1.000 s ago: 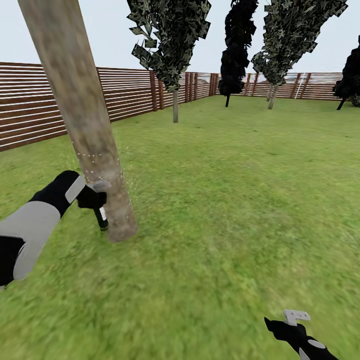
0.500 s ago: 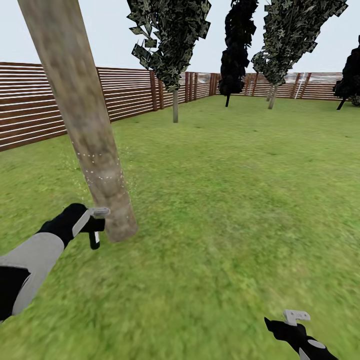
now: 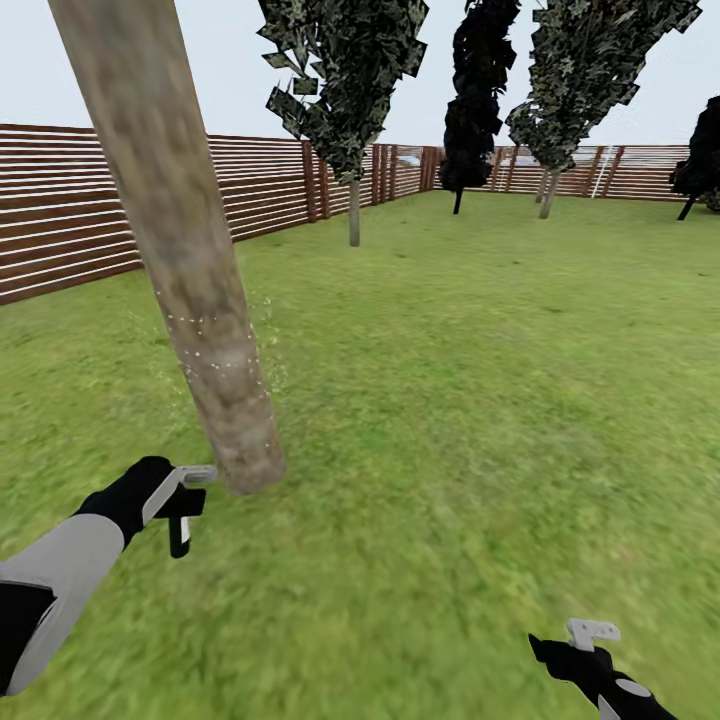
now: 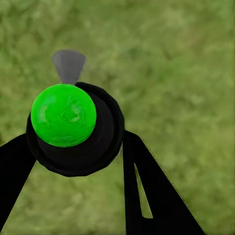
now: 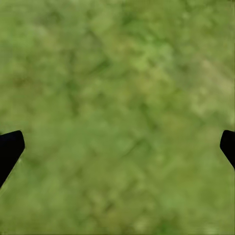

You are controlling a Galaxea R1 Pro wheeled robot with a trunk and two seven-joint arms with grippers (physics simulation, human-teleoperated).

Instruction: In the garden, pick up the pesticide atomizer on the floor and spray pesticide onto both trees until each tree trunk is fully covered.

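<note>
A thick, leaning grey-brown tree trunk (image 3: 190, 270) rises from the lawn at the left of the head view. Pale pesticide specks (image 3: 215, 350) dot its lower part. My left gripper (image 3: 180, 500) is shut on the pesticide atomizer (image 3: 181, 530), low beside the trunk's base and just short of it, with the grey trigger head (image 3: 197, 474) towards the trunk. In the left wrist view the bottle's green spot (image 4: 63, 115) and dark body (image 4: 98, 142) sit between the black fingers (image 4: 147, 191). My right gripper (image 3: 585, 640) hangs open over grass, its fingertips (image 5: 10, 149) wide apart.
A brown slatted fence (image 3: 60, 240) runs along the left and back of the lawn (image 3: 480, 400). Slimmer trees stand further off: one with a thin pale trunk (image 3: 353, 210), and darker ones (image 3: 470, 110) near the back fence. Open grass stretches to the right.
My left arm has dropped from partway up the trunk to near its base, carrying the atomizer. The whole view has shifted slightly. The right arm has stayed put.
</note>
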